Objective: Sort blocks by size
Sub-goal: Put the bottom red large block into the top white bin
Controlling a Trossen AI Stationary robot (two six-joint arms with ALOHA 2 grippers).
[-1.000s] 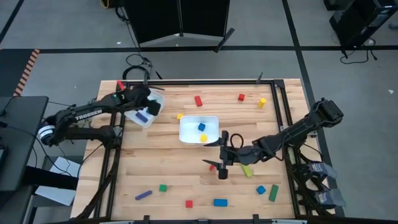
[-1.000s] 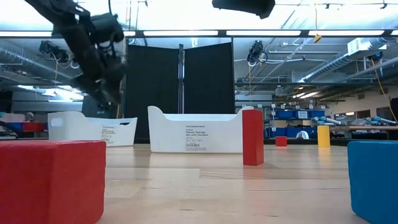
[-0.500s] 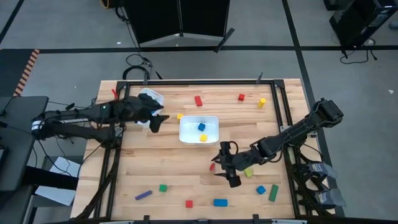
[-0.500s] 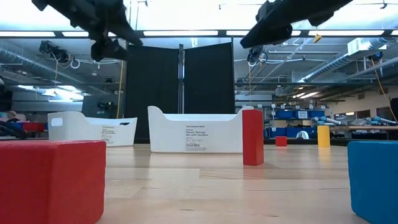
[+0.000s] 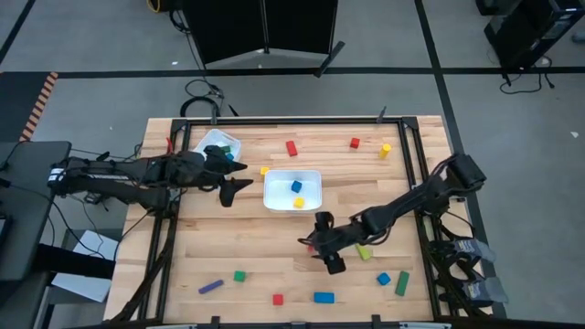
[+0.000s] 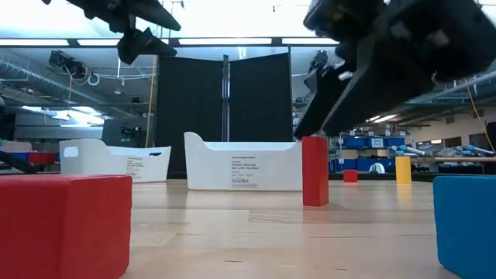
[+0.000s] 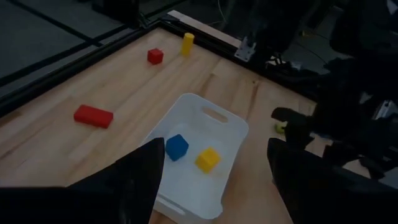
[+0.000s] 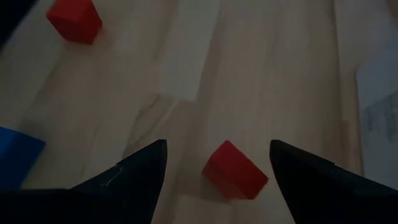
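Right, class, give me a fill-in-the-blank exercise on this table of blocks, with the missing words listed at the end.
1. The centre tray holds a yellow cube and a ____ cube.
2. The right hand is open around a small ____ block on the wood.
3. The left hand is open and holds ____.
4. The block standing upright before the tray in the low view is ____.

Missing words: blue; red; nothing; red
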